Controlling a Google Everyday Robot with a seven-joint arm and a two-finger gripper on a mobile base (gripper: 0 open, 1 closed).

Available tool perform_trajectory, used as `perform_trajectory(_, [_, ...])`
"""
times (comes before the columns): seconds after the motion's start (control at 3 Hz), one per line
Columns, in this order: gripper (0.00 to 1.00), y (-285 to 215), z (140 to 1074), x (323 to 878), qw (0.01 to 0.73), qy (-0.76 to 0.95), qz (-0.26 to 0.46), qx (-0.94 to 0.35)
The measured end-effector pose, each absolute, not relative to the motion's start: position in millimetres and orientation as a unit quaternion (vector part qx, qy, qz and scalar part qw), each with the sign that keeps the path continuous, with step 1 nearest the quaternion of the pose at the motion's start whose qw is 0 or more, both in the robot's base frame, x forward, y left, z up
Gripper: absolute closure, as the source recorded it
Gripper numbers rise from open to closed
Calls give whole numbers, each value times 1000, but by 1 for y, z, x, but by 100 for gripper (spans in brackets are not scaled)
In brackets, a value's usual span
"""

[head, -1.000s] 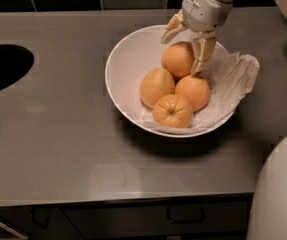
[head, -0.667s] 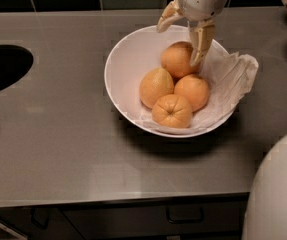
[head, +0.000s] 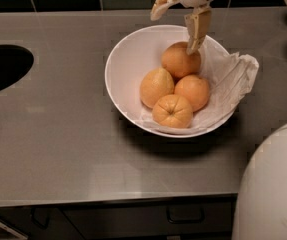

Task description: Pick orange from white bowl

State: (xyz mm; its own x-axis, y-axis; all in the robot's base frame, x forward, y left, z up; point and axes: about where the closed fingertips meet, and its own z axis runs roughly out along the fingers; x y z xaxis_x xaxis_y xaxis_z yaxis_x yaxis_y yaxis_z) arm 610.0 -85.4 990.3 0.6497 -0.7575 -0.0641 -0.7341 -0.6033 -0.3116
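The white bowl (head: 120, 64) stands on the grey counter and holds four oranges. The orange (head: 179, 61), large, round and plain-skinned, lies at the back of the bowl. A paler lemon-shaped one (head: 156, 87) is at the left, one with star-like creases (head: 172, 111) at the front, and another (head: 193, 91) at the right. My gripper (head: 172, 34) hangs over the bowl's far rim, open and empty. Its right finger (head: 197, 29) points down just above the orange's top right. Its left finger (head: 159, 6) is spread out to the left.
A crumpled white paper liner (head: 235, 79) spills over the bowl's right rim. A dark round sink opening (head: 3, 66) is at the counter's left. Dark tiles line the back. My white body (head: 273, 184) fills the lower right. The counter's front edge (head: 108, 196) runs along the bottom.
My gripper has risen up and back from around the back orange, with its fingers spread about as wide as before. The orange stayed in the bowl. The other fruit has not moved.
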Motion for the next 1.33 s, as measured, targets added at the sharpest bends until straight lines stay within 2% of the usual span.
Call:
perform_trajectory(0.33, [27,-94,985,605,153,421,-30,-894])
perform_trajectory(0.67, [14,-94,985,605,153,421,-30,-894])
perform_trajectory(1.0, [6,-94,985,605,153,421,-30,-894])
perform_trajectory(1.33, [17,-91,986,613,165,421,-40,-891])
